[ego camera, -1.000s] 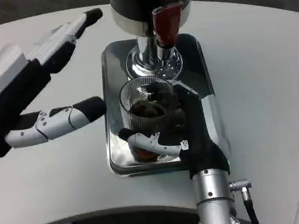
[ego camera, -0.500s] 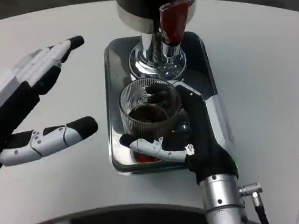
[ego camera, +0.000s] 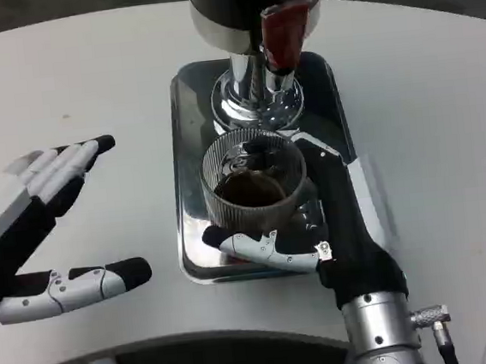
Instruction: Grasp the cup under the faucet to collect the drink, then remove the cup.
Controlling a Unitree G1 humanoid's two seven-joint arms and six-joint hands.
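- The right hand [ego camera: 316, 226] is wrapped around the cup [ego camera: 253, 181]: its thumb lies across the cup's near side and its fingers reach round the far right side, so it grips the glass.
- The cup is ribbed clear glass, upright, holding dark drink, and is held up above the tray [ego camera: 188, 161] just in front of the dispenser's base.
- The tray is shiny metal and sits on the white worktop [ego camera: 426, 113].
- The dispenser [ego camera: 254, 13] rises at the tray's far end, with a red tap handle [ego camera: 283, 33] on its front, above and just behind the cup.
- The left hand [ego camera: 36, 228] hovers over the worktop well left of the tray, fingers spread apart, thumb stretched toward the tray, holding nothing.
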